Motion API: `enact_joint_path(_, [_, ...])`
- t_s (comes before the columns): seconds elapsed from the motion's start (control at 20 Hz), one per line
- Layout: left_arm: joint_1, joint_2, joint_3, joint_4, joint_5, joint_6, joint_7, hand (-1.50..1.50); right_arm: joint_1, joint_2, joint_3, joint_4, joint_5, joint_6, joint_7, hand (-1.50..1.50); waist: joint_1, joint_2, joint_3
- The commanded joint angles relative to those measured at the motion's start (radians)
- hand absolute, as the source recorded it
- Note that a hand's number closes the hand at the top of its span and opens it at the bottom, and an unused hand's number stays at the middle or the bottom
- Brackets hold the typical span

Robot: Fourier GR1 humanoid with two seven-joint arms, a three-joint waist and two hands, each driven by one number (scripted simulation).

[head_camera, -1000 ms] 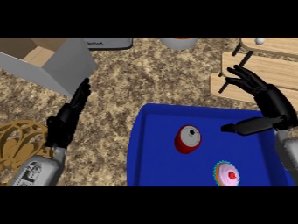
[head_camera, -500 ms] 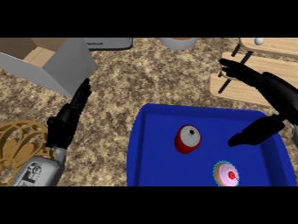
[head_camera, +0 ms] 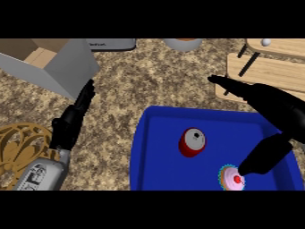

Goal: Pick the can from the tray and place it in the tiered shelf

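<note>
A red can (head_camera: 192,143) with a grey top lies in the middle of the blue tray (head_camera: 154,147). My right hand (head_camera: 283,109) hovers over the tray's right side, open, fingers stretched toward the left and thumb pointing down near the tray's right part; it holds nothing and does not touch the can. The wooden tiered shelf (head_camera: 280,69) stands at the upper right, behind that hand. My left hand (head_camera: 72,120) is at the left over the counter, fingers straight and pointing up, resting.
A pink cupcake-like item (head_camera: 232,180) lies in the tray's lower part, right of the can. A grey open box (head_camera: 46,60) stands at the upper left. A gold patterned plate (head_camera: 13,152) lies at the lower left. A grey bowl (head_camera: 182,44) sits at the top edge.
My right hand has moved down and toward me over the tray's right side, its thumb swinging lower. The can, tray and left hand have stayed put.
</note>
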Motion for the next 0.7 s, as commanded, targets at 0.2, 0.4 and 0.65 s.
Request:
enact_joint_path(0.2, [-0.016,0.003,0.069,0.003,-0.014,-0.066,0.016,0.0,0.05,0.13,-0.018,-0.098,0.093,0.069,0.139,-1.5,0.004,0.003,0.001])
enact_joint_path(0.4, [0.024,-0.011,0.061,-0.02,-0.037,-0.08,0.002,0.0,0.017,0.189,-0.021,-0.212,0.081,0.099,0.302,-1.5,0.004,0.002,0.001])
enact_joint_path(0.65, [-0.001,-0.054,0.064,-0.058,-0.067,-0.06,0.056,0.0,0.164,0.243,0.032,-0.186,0.294,0.069,0.167,-1.5,0.003,0.003,0.002])
